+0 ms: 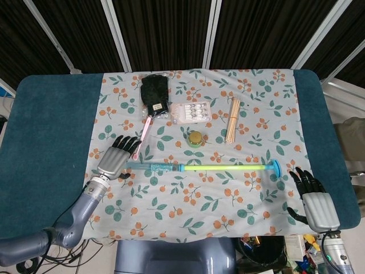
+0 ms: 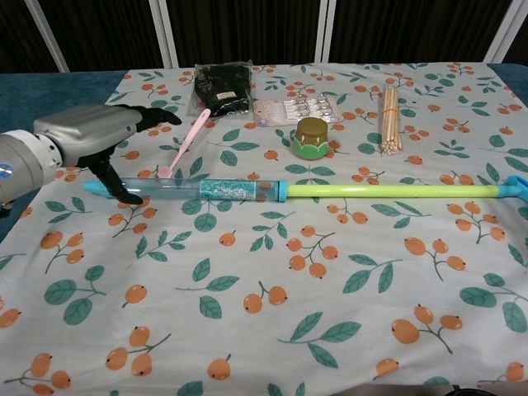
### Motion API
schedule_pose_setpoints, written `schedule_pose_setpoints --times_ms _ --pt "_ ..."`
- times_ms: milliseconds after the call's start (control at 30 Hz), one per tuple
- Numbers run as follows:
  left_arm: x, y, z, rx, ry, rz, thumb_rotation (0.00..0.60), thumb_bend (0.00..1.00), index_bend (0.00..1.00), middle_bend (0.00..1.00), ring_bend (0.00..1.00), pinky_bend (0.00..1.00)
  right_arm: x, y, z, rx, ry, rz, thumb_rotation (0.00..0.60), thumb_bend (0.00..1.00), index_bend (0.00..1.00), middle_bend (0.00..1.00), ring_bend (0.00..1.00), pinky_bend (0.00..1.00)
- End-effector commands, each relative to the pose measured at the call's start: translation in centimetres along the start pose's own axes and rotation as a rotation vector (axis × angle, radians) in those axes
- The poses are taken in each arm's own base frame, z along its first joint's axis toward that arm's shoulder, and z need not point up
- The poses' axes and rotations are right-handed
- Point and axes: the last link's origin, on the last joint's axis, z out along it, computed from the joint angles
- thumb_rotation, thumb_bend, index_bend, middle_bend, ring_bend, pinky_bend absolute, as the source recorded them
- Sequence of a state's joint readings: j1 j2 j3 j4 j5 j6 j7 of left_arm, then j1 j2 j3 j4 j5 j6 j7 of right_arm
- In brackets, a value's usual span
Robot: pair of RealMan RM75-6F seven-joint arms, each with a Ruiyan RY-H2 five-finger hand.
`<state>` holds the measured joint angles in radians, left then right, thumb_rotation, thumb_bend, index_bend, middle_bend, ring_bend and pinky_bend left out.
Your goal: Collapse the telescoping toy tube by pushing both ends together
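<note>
The toy tube point(image 1: 199, 167) lies fully extended across the floral cloth. It has a clear blue barrel point(image 2: 198, 189) on the left, a yellow-green rod point(image 2: 388, 191) and a blue end cap point(image 1: 275, 167) on the right. My left hand point(image 1: 117, 154) hovers over the barrel's left tip with fingers spread. In the chest view the left hand point(image 2: 87, 136) has its thumb down against the near side of the tube. My right hand point(image 1: 315, 201) is held open above the cloth, a little right of and below the end cap, apart from it.
Behind the tube stand a small green jar point(image 1: 195, 138) and a pink toothbrush point(image 1: 144, 132), the latter just beyond my left fingers. Further back lie a black pouch point(image 1: 154, 94), a blister pack point(image 1: 192, 112) and a bundle of wooden sticks point(image 1: 232, 120).
</note>
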<state>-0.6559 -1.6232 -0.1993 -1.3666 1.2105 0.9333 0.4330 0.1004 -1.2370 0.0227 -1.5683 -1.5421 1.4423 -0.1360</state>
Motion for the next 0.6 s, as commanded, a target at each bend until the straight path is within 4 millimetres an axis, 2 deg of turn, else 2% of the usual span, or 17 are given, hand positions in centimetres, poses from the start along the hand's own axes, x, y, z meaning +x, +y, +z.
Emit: schedule_pose_setpoints --times_ms 33,200,433,600 --pt "0.0 0.2 0.4 0.001 -0.004 0.000 0.600 0.10 0.10 0.05 0.00 0.05 0.0 0.0 0.0 -0.004 0.000 0.001 0.600 0.12 0.00 0.00 0.00 0.15" --pt "0.5 0.7 0.2 -0.018 0.014 -0.014 0.600 0.10 0.09 0.04 0.00 0.05 0.0 0.1 0.1 -0.007 -0.003 0.002 0.600 0.12 0.00 0.00 0.00 0.15" --pt "1.1 3.5 -1.5 -0.121 0.041 -0.054 0.600 0.10 0.09 0.04 0.00 0.05 0.0 0.0 0.0 -0.004 -0.002 0.003 0.600 0.12 0.00 0.00 0.00 0.15" --pt "1.6 3.5 -2.2 -0.105 0.057 -0.034 0.600 0.10 0.10 0.08 0.00 0.05 0.0 -0.1 -0.1 -0.002 -0.003 0.008 0.600 0.13 0.00 0.00 0.00 0.15"
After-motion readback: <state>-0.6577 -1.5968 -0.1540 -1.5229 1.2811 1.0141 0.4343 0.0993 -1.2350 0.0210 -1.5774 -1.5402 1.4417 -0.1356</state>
